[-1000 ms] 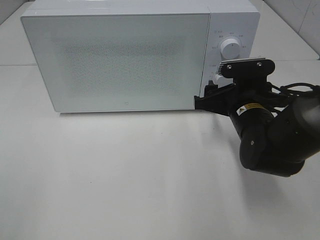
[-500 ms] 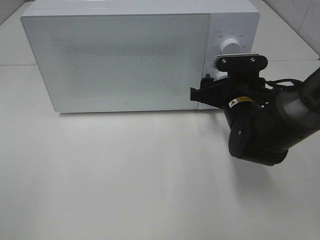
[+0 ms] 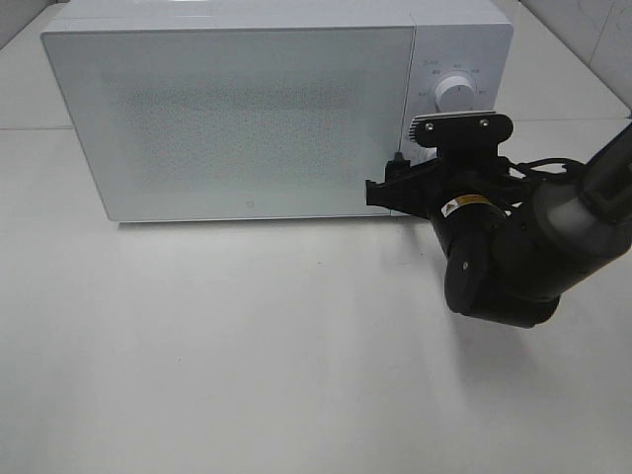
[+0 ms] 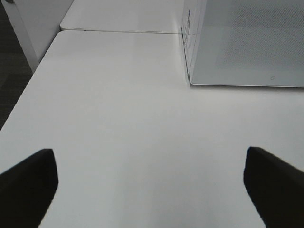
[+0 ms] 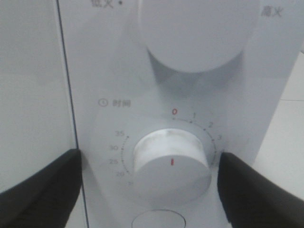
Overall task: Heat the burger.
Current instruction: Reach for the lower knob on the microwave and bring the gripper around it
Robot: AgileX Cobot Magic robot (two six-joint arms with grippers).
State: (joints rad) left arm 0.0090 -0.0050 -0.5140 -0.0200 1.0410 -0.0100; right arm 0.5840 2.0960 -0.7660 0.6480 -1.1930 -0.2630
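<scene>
The burger is hidden; the white microwave (image 3: 237, 118) stands with its frosted door closed. My right gripper (image 3: 400, 188) is at the microwave's control panel, low beside the door's edge. In the right wrist view it (image 5: 152, 190) is open, with one black finger (image 5: 42, 190) on each side of the lower timer knob (image 5: 171, 164), and neither touches the knob. The knob's red mark points up. A larger upper knob (image 5: 197, 33) sits above it. My left gripper (image 4: 152, 185) hangs open over bare table, with nothing between its fingers.
The white table (image 3: 247, 346) stretches in front of the microwave. The left wrist view shows the microwave's left corner (image 4: 190, 71), the table's left edge (image 4: 28, 90) and dark floor beyond it. The right arm's thick black wrist (image 3: 494, 267) hangs over the table's right side.
My right gripper has shifted left and closer to the control panel, in front of the lower knob. The left gripper has stayed still and the door stays closed.
</scene>
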